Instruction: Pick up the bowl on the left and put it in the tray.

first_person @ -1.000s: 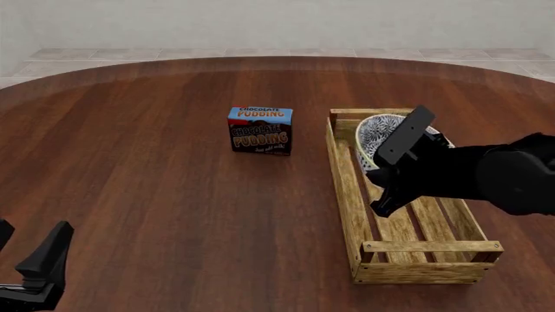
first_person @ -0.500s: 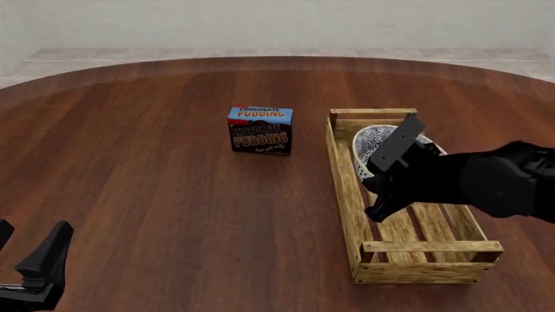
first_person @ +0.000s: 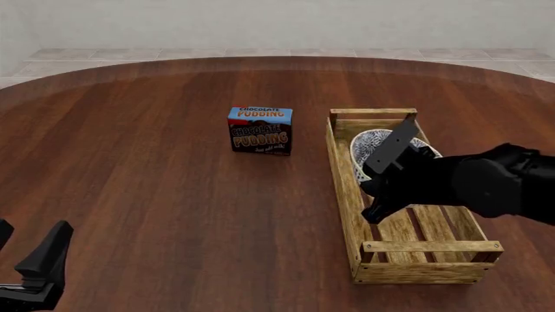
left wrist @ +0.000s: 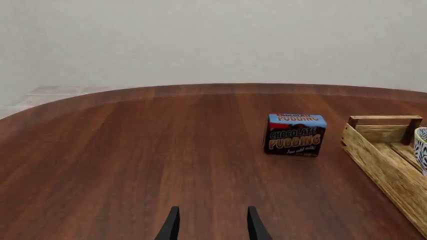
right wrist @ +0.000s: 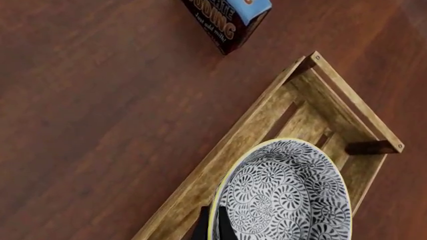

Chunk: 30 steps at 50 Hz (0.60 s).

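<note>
The bowl, cream-rimmed with a blue-grey floral pattern, sits low between the walls at the far end of the tray. My right gripper is shut on its near rim. In the right wrist view the fingertips pinch the rim of the bowl, over the tray's long side wall. My left gripper hangs open and empty at the near left table edge, far from both. Its view shows the tray's end and a sliver of the bowl.
A chocolate pudding box stands upright left of the tray's far end, with a gap between them; it also shows as the pudding box and the pudding box. The near half of the tray holds nothing. The round wooden table stretches wide to the left.
My right gripper has lowered the bowl from above the tray's far end down between its walls, and the arm has dropped with it. The left arm has not moved.
</note>
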Each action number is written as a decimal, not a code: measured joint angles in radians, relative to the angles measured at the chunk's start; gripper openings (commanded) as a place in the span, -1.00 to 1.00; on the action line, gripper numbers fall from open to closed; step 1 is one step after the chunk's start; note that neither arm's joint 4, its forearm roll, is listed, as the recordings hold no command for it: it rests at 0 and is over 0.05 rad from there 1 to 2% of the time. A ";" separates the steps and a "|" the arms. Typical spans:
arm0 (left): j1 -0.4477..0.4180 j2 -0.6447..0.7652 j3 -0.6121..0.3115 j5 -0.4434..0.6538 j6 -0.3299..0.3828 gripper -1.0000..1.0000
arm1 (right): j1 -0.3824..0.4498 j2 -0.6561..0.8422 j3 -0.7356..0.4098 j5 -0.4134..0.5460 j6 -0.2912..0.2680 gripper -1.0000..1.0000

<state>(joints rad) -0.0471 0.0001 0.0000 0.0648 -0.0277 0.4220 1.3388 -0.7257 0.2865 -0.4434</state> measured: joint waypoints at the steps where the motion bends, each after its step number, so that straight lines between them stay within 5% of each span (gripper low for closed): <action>1: 0.000 0.000 0.000 0.000 0.000 1.00 | 0.000 0.001 -0.001 0.000 -0.001 -1.00; 30: 0.002 0.000 0.000 0.002 -0.001 1.00 | 0.013 0.031 -0.014 -0.008 -0.007 -1.00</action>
<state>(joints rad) -0.0453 0.0001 0.0000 0.0668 -0.0290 0.4347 1.3703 -0.7397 0.2788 -0.4502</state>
